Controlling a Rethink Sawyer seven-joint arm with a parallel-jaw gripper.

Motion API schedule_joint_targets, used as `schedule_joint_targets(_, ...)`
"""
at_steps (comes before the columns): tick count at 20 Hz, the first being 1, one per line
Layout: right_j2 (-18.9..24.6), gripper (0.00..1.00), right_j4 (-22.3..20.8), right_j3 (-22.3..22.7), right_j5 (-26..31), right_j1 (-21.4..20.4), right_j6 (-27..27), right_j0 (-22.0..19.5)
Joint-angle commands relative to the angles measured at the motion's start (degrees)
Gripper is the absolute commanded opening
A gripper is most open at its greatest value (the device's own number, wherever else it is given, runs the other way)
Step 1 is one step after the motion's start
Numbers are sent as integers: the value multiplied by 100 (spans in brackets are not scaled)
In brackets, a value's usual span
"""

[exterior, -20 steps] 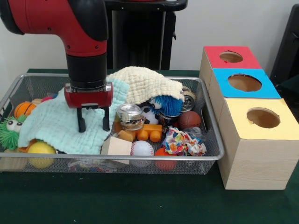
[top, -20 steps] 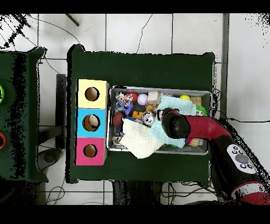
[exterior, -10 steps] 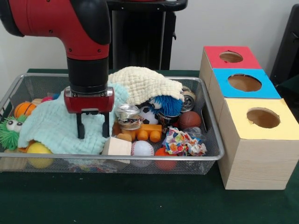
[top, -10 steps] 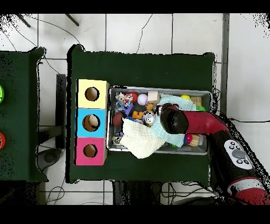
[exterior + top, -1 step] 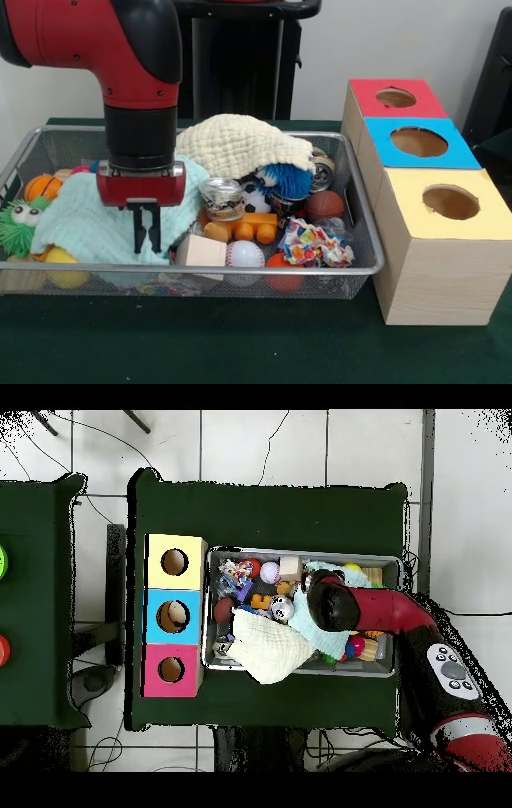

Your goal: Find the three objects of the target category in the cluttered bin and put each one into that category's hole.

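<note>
My gripper (image 5: 147, 238) stands low over the front left of the wire bin (image 5: 362, 210). Its fingers are drawn together, pinching the front edge of a mint green cloth (image 5: 76, 222) that covers the toys there. A cream cloth (image 5: 240, 144) lies heaped at the back middle. Beside the mint cloth sit a wooden block (image 5: 200, 250), a baseball (image 5: 244, 254), a brown ball (image 5: 324, 204) and an orange ball (image 5: 40, 188). In the overhead view the arm (image 5: 332, 604) hides the gripper above the mint cloth (image 5: 327, 636).
Three boxes with round holes stand right of the bin: red (image 5: 396, 98), blue (image 5: 420, 142), yellow (image 5: 450, 204). Also in the bin are a green spiky toy (image 5: 16, 226), a yellow ball (image 5: 62, 258), a blue fuzzy toy (image 5: 286, 180), a tin (image 5: 222, 196) and a crumpled wrapper (image 5: 314, 244).
The gripper has shifted toward the bin's front left, and its fingers have closed from wide apart onto the mint cloth. The cloth has bunched and pulled back from the wooden block.
</note>
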Motion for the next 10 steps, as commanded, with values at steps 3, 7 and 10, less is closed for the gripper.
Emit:
schedule_joint_targets(3,-96,0,-414,-89,29,886,-11,47)
schedule_joint_targets(7,-42,0,-354,-75,173,903,-140,-9)
schedule_joint_targets(10,-60,0,-305,67,265,748,-117,0)
